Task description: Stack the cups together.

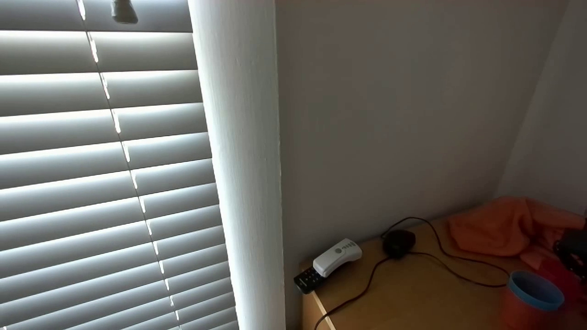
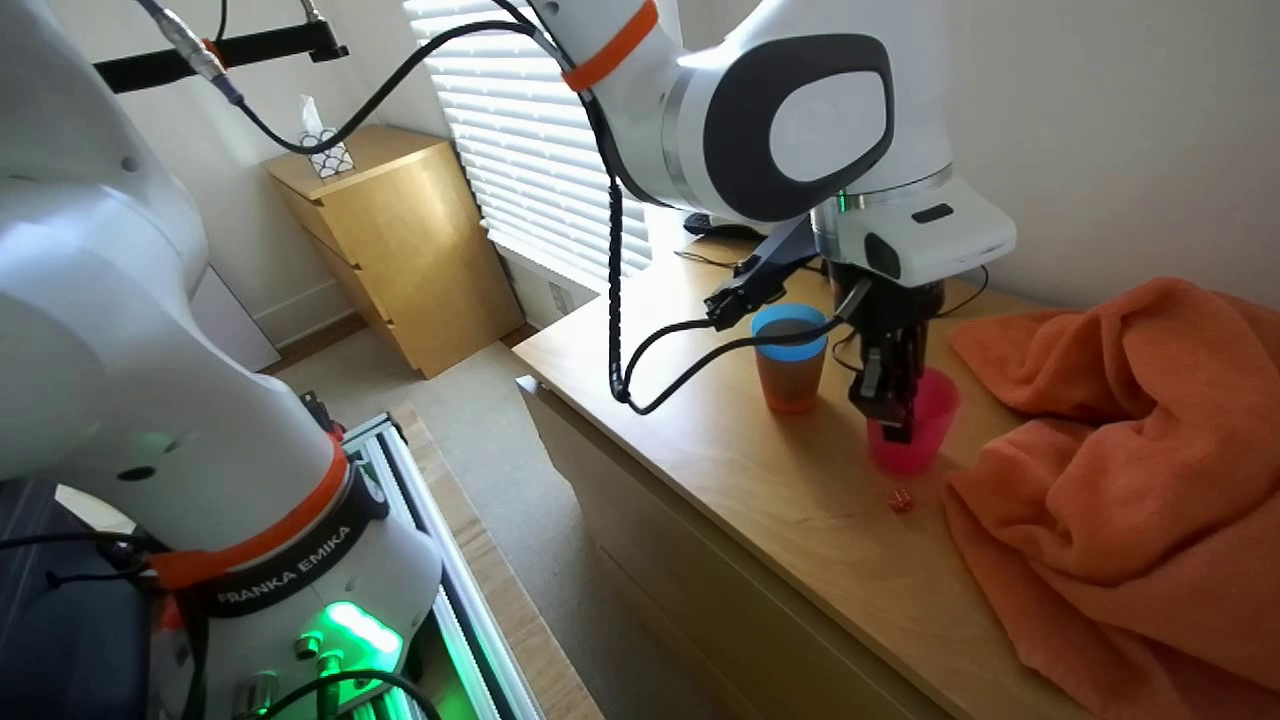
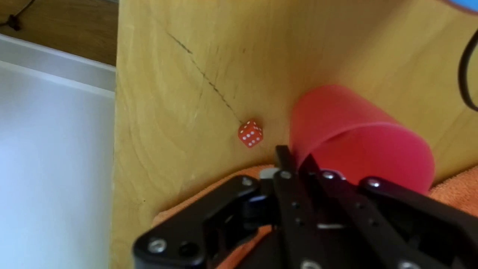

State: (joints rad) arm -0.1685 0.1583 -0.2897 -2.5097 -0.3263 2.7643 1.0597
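Observation:
A pink cup [image 2: 932,420] stands mouth up on the wooden tabletop; it fills the right of the wrist view [image 3: 336,108]. My gripper [image 2: 898,430] reaches down at its near side. In the wrist view, the gripper [image 3: 295,158] is closed over the cup's rim, one finger outside the wall and one inside. I cannot tell whether the cup is lifted slightly. A blue cup [image 2: 785,330] sits nested in an orange cup [image 2: 790,388], left of the pink cup. The blue rim also shows in an exterior view [image 1: 534,289] and at the wrist view's corner [image 3: 466,3].
A red die [image 2: 900,499] lies in front of the pink cup, also in the wrist view [image 3: 250,133]. A bunched orange towel [image 2: 1150,480] lies to the right. Remotes [image 1: 337,256] and a black device [image 1: 398,243] with a cable lie by the wall. The table's edge [image 3: 115,149] is at the left.

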